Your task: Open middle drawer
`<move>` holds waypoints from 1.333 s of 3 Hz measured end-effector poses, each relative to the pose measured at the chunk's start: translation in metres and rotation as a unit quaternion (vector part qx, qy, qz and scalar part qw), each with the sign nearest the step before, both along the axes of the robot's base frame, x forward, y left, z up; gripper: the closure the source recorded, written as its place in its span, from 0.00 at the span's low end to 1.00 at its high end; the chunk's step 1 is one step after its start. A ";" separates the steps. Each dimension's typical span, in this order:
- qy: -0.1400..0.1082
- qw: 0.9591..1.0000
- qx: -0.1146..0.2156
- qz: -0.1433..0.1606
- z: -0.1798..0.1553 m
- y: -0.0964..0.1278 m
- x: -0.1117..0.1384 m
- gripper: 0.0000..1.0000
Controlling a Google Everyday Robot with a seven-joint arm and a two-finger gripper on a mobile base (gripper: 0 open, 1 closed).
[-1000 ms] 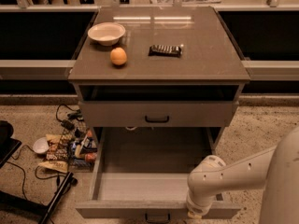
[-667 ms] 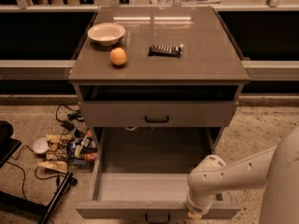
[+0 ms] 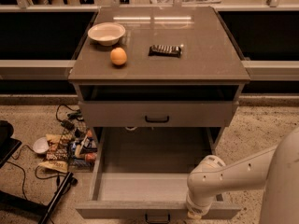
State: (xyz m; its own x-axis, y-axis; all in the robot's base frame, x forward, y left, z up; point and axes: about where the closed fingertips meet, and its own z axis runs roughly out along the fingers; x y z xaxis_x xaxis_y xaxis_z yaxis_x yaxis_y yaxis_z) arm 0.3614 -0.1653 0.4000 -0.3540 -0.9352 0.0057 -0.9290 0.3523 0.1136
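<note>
1. The middle drawer point(image 3: 140, 186) is pulled far out of the cabinet toward the camera. Its plain grey inside is bare, and its front panel lies along the bottom edge of the view.
2. A small black handle point(image 3: 157, 217) sits at the centre of that front, partly cut off by the frame.
3. The tool point(image 3: 196, 213) is down at the drawer's front rim, right of the handle. It is largely hidden behind the wrist, so whether it is apart or together cannot be told.
4. The pale arm point(image 3: 243, 171) reaches in from the lower right, and its rounded wrist joint hangs over the drawer's front right corner.
5. Above the open drawer, the upper drawer point(image 3: 117, 113) is closed. It has a dark slot over it, under the counter point(image 3: 201, 55).
6. On the counter a white bowl point(image 3: 106, 33) stands at the back left. An orange point(image 3: 118, 56) lies just in front of it, and a dark bar point(image 3: 165, 50) lies to the right of the orange.
7. On the floor left of the cabinet lie packets point(image 3: 65, 148), a small white dish point(image 3: 41, 145) and a black cable point(image 3: 21, 176).
</note>
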 end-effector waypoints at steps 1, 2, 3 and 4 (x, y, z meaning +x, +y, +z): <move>0.001 1.000 0.000 0.000 -0.001 0.000 -0.001 0.81; 0.002 1.000 0.000 0.000 -0.001 0.000 -0.002 0.58; 0.003 1.000 0.000 0.000 -0.002 -0.001 -0.002 0.35; 0.004 1.000 0.000 0.000 -0.002 -0.001 -0.003 0.11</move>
